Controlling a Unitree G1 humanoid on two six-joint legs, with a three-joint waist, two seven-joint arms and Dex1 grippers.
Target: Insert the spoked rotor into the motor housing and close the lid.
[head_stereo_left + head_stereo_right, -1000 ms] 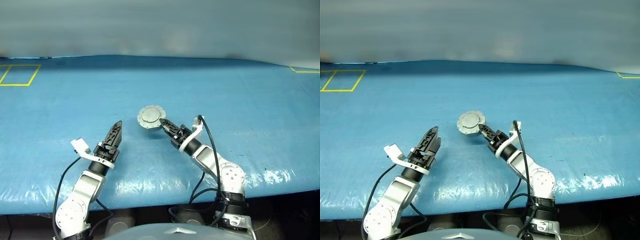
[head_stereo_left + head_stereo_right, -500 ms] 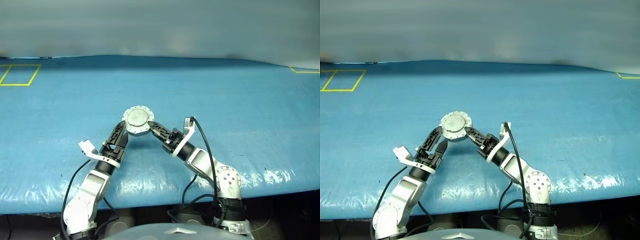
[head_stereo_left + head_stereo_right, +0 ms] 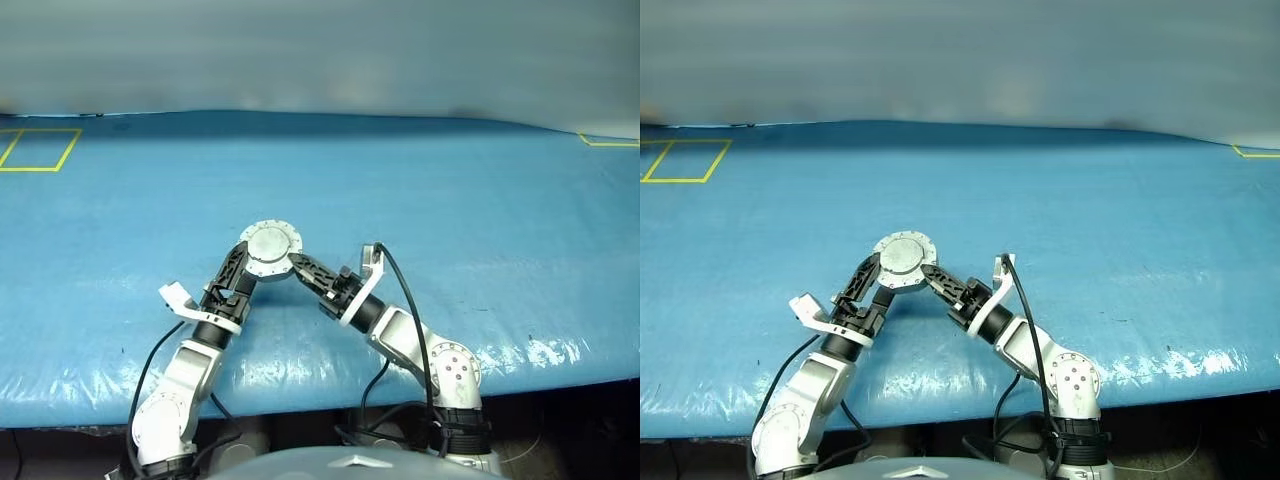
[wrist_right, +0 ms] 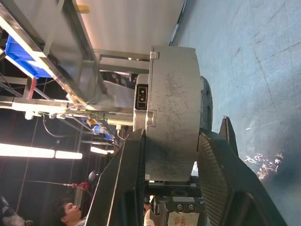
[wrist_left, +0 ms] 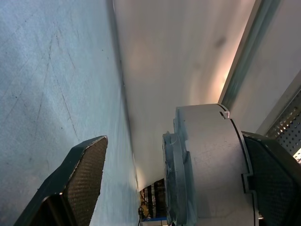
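Motor housing (image 3: 272,248) is held up off the blue table cover (image 3: 480,200), between my two arms near the table's front edge. Its lid (image 3: 902,254) is shut down on the housing and shows me a plain grey face with a raised centre and a scalloped rim.

My right gripper (image 4: 169,155) pinches the housing across its thickness; both black fingers (image 4: 123,188) lie flat against its two faces. A small dark connector socket (image 4: 142,97) sits in the housing's side wall, just beyond one finger.

My left gripper (image 5: 174,183) is spread wide. One finger (image 5: 275,181) is over the rim of the housing's lid face; the other finger (image 5: 87,165) stands well apart from it, with bare cover behind.

Surroundings: yellow tape rectangle (image 3: 38,148) at the far left of the cover, a yellow tape corner (image 3: 605,141) at the far right. Nothing lies between the grippers and the housing. In the right wrist view, metal shelving with a blue bin (image 4: 26,61) and a person (image 4: 70,213) stand beyond the table.
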